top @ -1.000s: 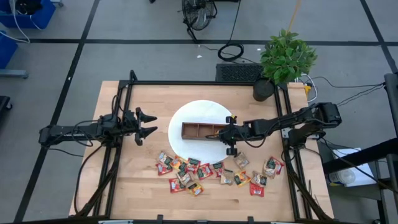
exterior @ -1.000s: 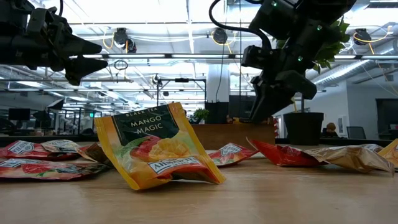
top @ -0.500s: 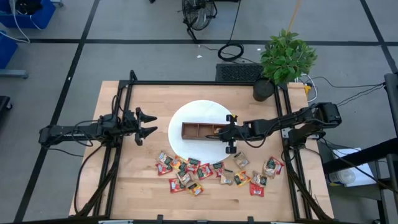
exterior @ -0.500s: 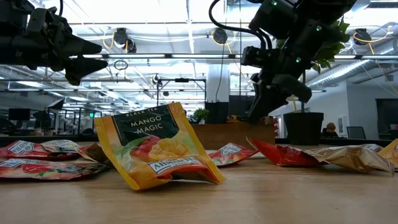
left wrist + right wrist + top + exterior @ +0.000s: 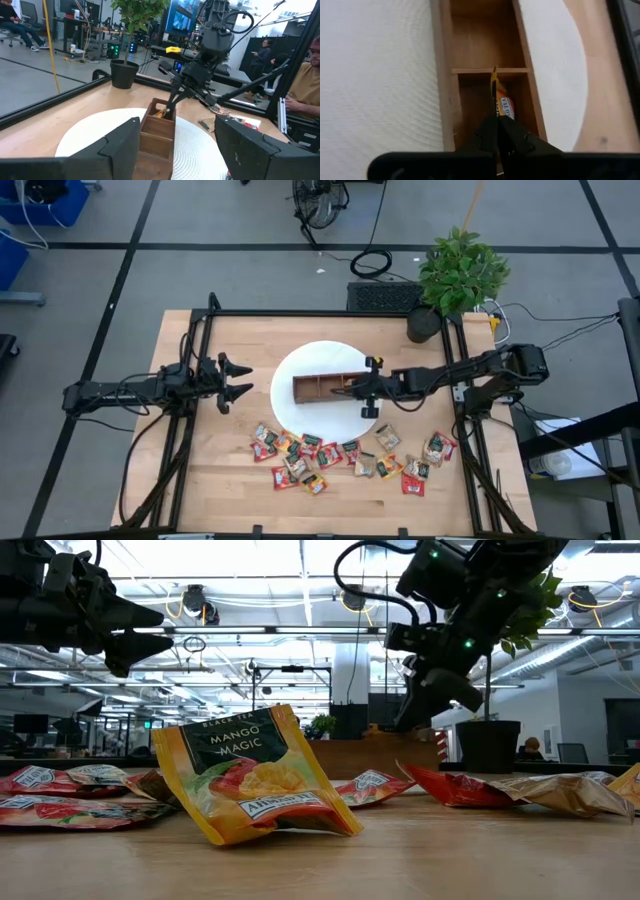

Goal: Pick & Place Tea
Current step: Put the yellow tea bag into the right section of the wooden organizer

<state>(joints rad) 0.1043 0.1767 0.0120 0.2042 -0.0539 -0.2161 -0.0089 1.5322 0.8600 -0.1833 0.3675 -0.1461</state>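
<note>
A yellow tea sachet [image 5: 495,92] is pinched on edge between the clenched fingers of the right hand [image 5: 498,125], just above the right-end compartment of a brown wooden tray [image 5: 322,389]. The tray rests on a round white mat [image 5: 300,376] at the middle of the bench [image 5: 190,470]. The remaining sachets [image 5: 300,455] are scattered in a loose row on the near side of the bench, just beyond the mat's edge. The left hand [image 5: 237,380] is held released, fingers spread wide, above the bench to the left of the mat, well apart from everything. A potted plant [image 5: 455,275] is seen at the far right corner.
</note>
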